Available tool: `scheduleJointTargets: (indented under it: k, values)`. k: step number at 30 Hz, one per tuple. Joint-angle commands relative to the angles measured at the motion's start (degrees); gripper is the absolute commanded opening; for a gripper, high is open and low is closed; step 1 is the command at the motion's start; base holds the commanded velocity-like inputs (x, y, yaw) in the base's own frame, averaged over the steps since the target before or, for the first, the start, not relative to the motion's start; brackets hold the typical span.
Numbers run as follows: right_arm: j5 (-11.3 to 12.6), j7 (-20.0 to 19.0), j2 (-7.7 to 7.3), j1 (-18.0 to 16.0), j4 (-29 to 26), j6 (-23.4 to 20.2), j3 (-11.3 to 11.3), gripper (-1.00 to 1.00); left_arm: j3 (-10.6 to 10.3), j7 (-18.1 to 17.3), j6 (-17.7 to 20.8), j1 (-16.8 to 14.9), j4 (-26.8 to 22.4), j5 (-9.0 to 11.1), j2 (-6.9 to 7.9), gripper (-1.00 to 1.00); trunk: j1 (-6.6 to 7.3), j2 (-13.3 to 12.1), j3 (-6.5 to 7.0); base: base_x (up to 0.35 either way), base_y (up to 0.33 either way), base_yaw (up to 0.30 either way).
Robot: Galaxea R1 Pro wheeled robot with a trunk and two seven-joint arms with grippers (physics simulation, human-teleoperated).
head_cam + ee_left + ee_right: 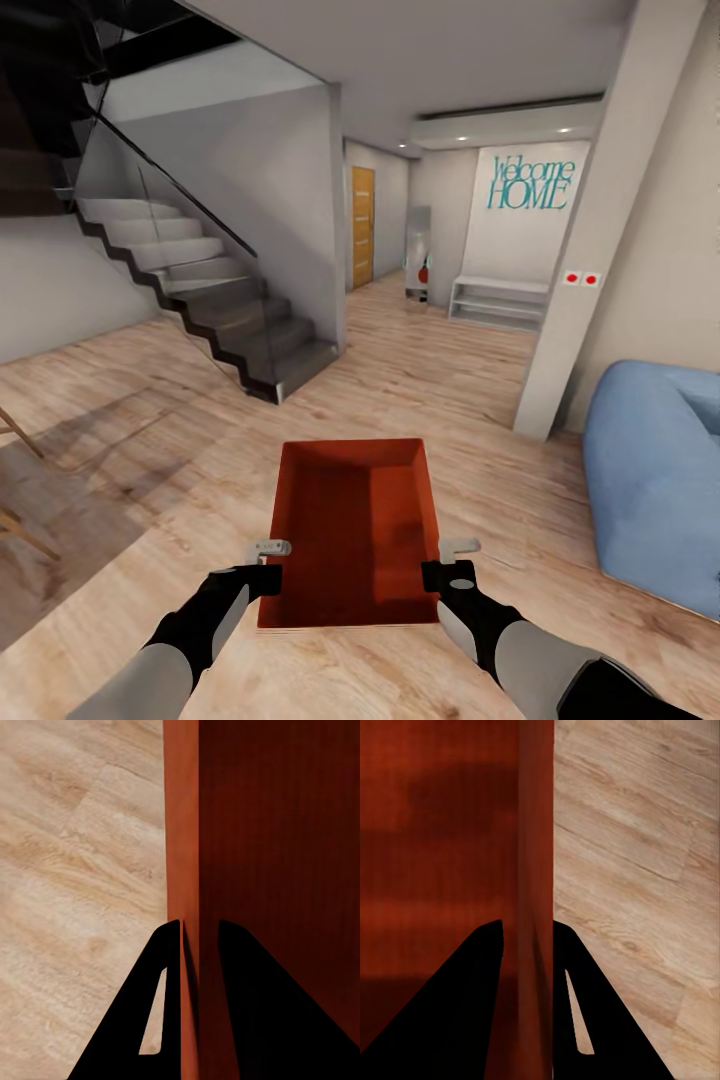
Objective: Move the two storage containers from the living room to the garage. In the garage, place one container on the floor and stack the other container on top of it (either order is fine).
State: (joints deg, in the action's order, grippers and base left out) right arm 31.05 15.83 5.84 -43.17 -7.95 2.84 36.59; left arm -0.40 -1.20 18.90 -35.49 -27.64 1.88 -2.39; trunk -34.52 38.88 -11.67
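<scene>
One orange-red storage container (350, 530) is held above the wood-plank floor (480, 400) at 6 o'clock, left gripper (272, 549) and right gripper (458, 547) jaws pinching its side walls. Staircase (210, 300) at 11 o'clock, white pillar (590, 250) and blue sofa (655, 480) at 2–3 o'clock.

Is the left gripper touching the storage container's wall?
Touching: in the left wrist view, the left gripper has fingers either side of the storage container wall, pressed against it.
</scene>
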Motion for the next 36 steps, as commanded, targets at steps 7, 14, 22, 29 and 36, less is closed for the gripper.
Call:
scheduleJointTargets:
  k: [7, 14, 22, 29, 36]
  values:
    - [0.2, 1.7, 0.05, -0.1, 0.0, 0.4, -1.8, -1.00, 0.5, 0.2, 0.4, 0.0, -0.1, 0.0, 0.02, -1.00, -0.05, 0.1, -0.08, 0.322, 0.000, -0.190]
    - [0.2, 1.7, 0.05, -0.1, 0.0, 0.4, -1.8, -1.00, 0.5, 0.2, 0.4, 0.0, -0.1, 0.0, 0.02, -1.00, -0.05, 0.1, -0.08, 0.321, 0.000, -0.145]
    - [0.2, 1.7, -0.03, -0.1, 0.0, 0.4, -1.8, -1.00, 0.5, 0.2, 0.4, 0.0, -0.1, 0.0, 0.02, -1.00, -0.05, 0.1, -0.08, 0.322, 0.000, -0.007]
    - [0.2, 1.7, 0.04, -0.1, 0.0, 0.4, -1.7, -1.00, 0.5, 0.2, 0.4, 0.0, -0.1, 0.0, 0.02, -1.00, -0.05, 0.1, -0.08, 0.322, 0.000, 0.000]
    - [0.2, 1.7, 0.03, -0.1, 0.0, 0.4, -1.7, -1.00, 0.5, 0.1, 0.4, 0.0, -0.1, 0.0, 0.02, -1.00, -0.05, 0.1, -0.08, 0.321, 0.000, 0.000]
